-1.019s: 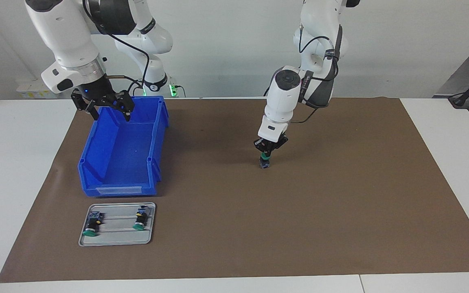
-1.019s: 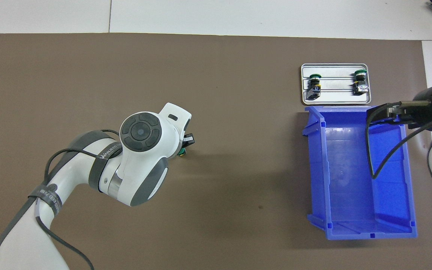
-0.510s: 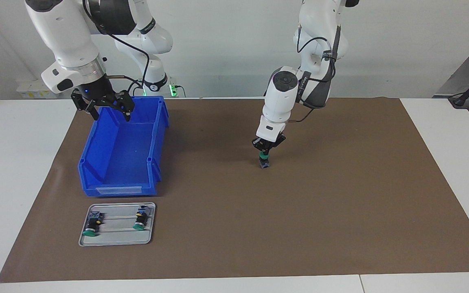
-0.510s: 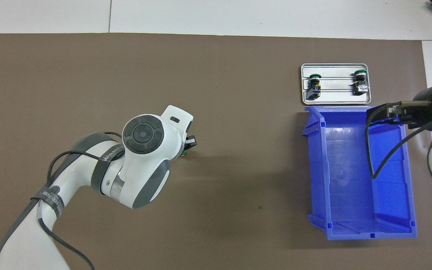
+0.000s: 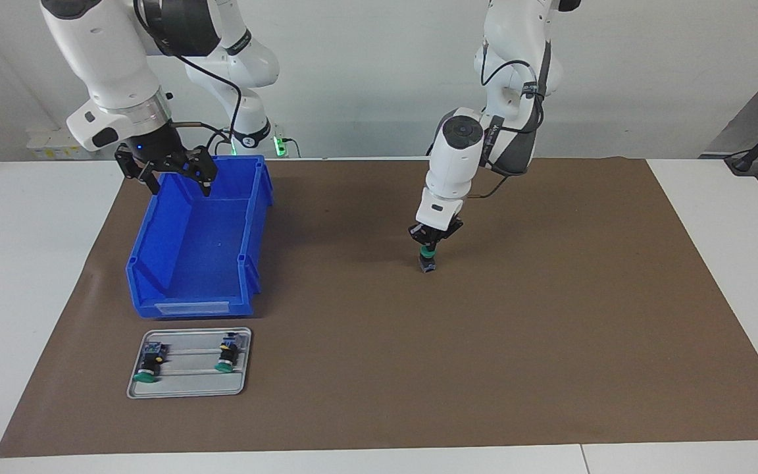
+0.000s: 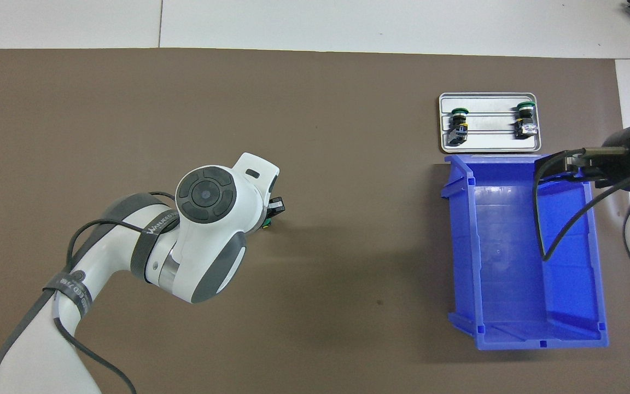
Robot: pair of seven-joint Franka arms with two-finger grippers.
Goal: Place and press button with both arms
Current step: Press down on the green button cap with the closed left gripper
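Note:
A button [image 5: 427,262] stands upright on the brown mat [image 5: 550,329] near the table's middle, green cap up. My left gripper [image 5: 426,246] points straight down onto it, shut, with its fingertips on top of the green cap. In the overhead view the left wrist covers most of this, and only a green sliver of the button [image 6: 265,222] shows. My right gripper [image 5: 180,182] hangs open and empty over the blue bin's end farthest from the robots, also seen as the right gripper [image 6: 561,164] from above.
The blue bin [image 5: 155,263] stands empty at the right arm's end of the mat. Just farther from the robots than the bin lies a grey tray [image 5: 188,383] holding two more green-capped buttons [image 5: 149,365] [image 5: 226,355] on their sides.
The left wrist has shifted slightly above the standing button, and its tips stay on the cap. The right arm has not moved.

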